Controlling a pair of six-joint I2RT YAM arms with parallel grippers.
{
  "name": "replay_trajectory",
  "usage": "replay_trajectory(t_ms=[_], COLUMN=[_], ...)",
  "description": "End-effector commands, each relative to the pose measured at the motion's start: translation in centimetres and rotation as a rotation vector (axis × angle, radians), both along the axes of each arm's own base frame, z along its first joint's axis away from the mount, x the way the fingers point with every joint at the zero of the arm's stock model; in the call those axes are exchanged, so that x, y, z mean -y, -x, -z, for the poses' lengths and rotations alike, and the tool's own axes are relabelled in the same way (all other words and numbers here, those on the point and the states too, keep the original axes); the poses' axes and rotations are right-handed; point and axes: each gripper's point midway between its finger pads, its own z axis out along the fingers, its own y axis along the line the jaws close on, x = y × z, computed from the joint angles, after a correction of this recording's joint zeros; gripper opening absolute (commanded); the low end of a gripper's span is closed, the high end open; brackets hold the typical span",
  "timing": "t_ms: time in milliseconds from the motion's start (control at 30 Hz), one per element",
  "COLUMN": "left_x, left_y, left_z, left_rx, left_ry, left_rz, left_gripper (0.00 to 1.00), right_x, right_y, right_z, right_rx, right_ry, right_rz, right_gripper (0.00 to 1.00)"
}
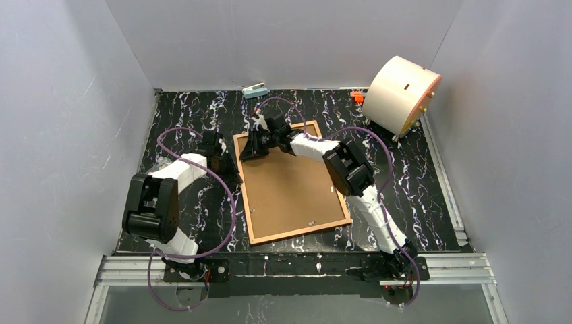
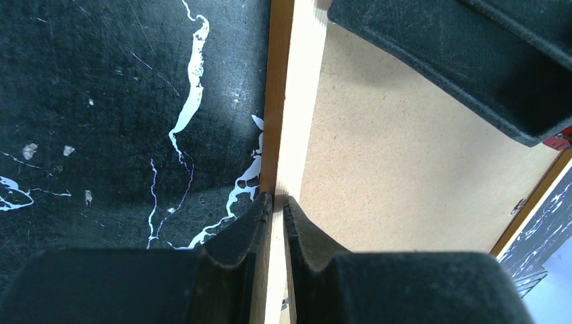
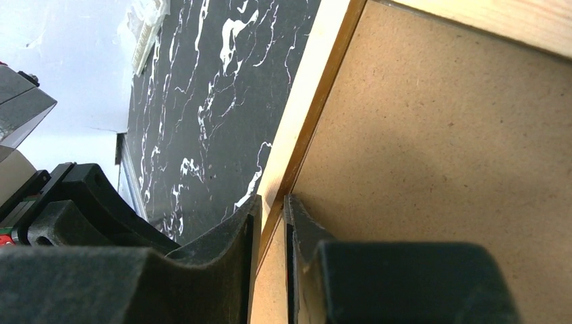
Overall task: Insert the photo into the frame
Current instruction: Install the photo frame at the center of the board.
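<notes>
While pressed by left gripper (image 2: 278, 200), closed on top of left rail, with right gripper (image 3: 272, 199) part open at rail's inner edge near far-left corner, lies back-up on table (image 1: 432, 202): frame (image 1: 300, 231), probably steadied for seating. Fills opening: backing board (image 1: 290, 189). Shows nowhere: photo, possibly underneath, cannot confirm.

Top view high behind, looking down; wrist views very close, downward (both share frame (image 2: 297, 101) edge).

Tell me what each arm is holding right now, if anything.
Neither grips the frame: right fingertips are at its left rail's inner edge near the far corner, left jaws rest shut on top of the rail just short of them.
</notes>
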Motion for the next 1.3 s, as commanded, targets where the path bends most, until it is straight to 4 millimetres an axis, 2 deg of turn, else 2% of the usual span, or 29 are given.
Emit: replay_trajectory(t_ms=[0, 100, 233, 367, 500, 533, 700, 867, 967, 1067, 1267], left_x=[-1.8, -1.9, -1.8, -0.6, -0.4, -0.3, 0.8, 0.9, 0.8, 0.9, 1.3], left_y=[0.9, 0.8, 0.4, 0.0, 0.2, 0.4, 1.5, 3.2, 4.0, 4.7, 5.8], left_z=[1.3, 1.1, 0.1, -1.8, -2.6, -2.6, -3.3, -3.0, -2.7, -2.3, -1.2], left_rx=[-0.045, -0.036, 0.002, 0.045, 0.069, 0.069, 0.078, 0.068, 0.063, 0.054, 0.037], left_ry=[-0.095, -0.102, -0.091, -0.022, -0.004, 0.005, 0.075, 0.101, 0.104, 0.121, 0.159], left_rz=[-0.010, -0.013, -0.015, -0.004, 0.005, 0.010, 0.045, 0.048, 0.029, 0.015, 0.018], left_gripper=[0.10, 0.10, 0.11, 0.13, 0.14, 0.15, 0.21, 0.28, 0.31, 0.32, 0.28], right_x=[0.2, 0.2, 0.6, 2.3, 4.6, 5.2, 8.7, 10.4, 10.1, 9.2, 7.1], right_y=[2.7, 2.3, 0.9, 0.1, 0.9, 1.5, 5.9, 10.8, 13.7, 15.6, 17.6], right_z=[2.1, 0.5, -3.2, -4.5, -5.4, -5.7, -4.7, -4.5, -4.2, -3.8, -3.5], right_rx=[-0.096, -0.073, -0.028, -0.078, -0.075, -0.079, -0.178, -0.277, -0.299, -0.300, -0.287], right_ry=[0.042, 0.018, -0.040, -0.031, 0.000, -0.002, 0.039, 0.032, 0.035, 0.045, 0.031], right_rz=[-0.088, -0.073, 0.015, 0.119, 0.202, 0.213, 0.234, 0.249, 0.271, 0.304, 0.353], right_gripper=[0.28, 0.29, 0.33, 0.33, 0.35, 0.36, 0.41, 0.44, 0.45, 0.46, 0.46])
